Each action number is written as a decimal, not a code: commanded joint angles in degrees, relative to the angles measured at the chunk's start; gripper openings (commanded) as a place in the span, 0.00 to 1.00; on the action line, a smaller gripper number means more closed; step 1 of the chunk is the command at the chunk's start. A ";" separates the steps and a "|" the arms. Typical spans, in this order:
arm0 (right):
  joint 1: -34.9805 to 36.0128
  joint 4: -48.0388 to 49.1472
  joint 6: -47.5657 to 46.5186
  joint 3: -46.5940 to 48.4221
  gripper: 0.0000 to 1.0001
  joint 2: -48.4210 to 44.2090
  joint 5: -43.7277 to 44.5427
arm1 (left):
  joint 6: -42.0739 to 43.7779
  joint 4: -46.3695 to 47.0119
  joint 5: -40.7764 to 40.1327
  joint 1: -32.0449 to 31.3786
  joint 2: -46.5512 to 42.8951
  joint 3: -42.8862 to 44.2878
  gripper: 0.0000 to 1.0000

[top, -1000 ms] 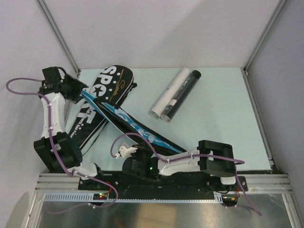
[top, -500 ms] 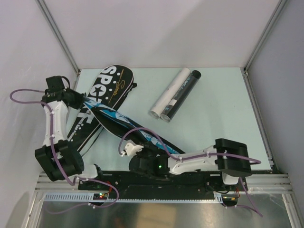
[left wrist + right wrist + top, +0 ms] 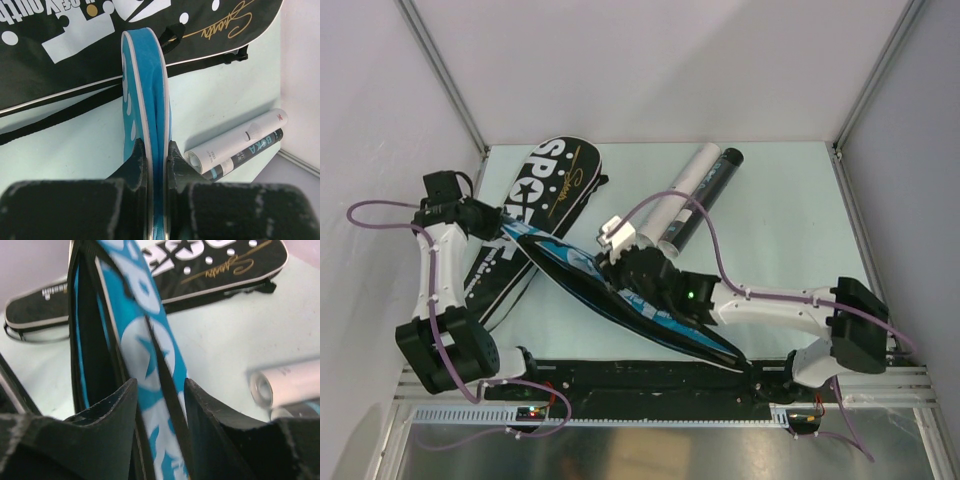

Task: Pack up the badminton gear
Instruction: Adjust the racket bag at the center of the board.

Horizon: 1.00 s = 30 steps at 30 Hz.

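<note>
Desk (image 3: 790,220) carries the blue cover (image 3: 582,280) slanted across its near half, left end over the black cover (image 3: 555,175). Left end effector (image 3: 157,150) is clamped on the blue cover's edge. Right end effector (image 3: 160,390) is above its middle, jaws apart. White tube (image 3: 697,163) and black tube (image 3: 716,178) lie touching behind.

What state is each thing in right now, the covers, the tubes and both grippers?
blue cover: up on its edge, clamped at one end.
black cover: lying flat.
white tube: lying on its side, against the black tube.
black tube: lying on its side.
left gripper: shut on the blue cover.
right gripper: part open and empty, above the blue cover.
</note>
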 commanded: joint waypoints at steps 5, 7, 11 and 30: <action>-5.85 8.30 0.86 14.23 0.55 12.99 -13.22 | -2.13 1.71 -0.48 -0.50 -4.24 -0.78 0.00; -6.38 7.92 0.64 16.52 0.56 15.70 -14.11 | -2.13 1.75 -0.50 -0.46 -4.31 -0.70 0.00; -6.74 7.41 -0.87 19.88 0.57 19.88 -15.22 | -2.65 1.70 0.02 -0.45 -4.75 -1.18 0.00; -11.44 -0.41 -1.19 43.73 0.49 34.85 -10.05 | -2.71 1.72 -1.69 -0.45 -7.61 -5.48 0.00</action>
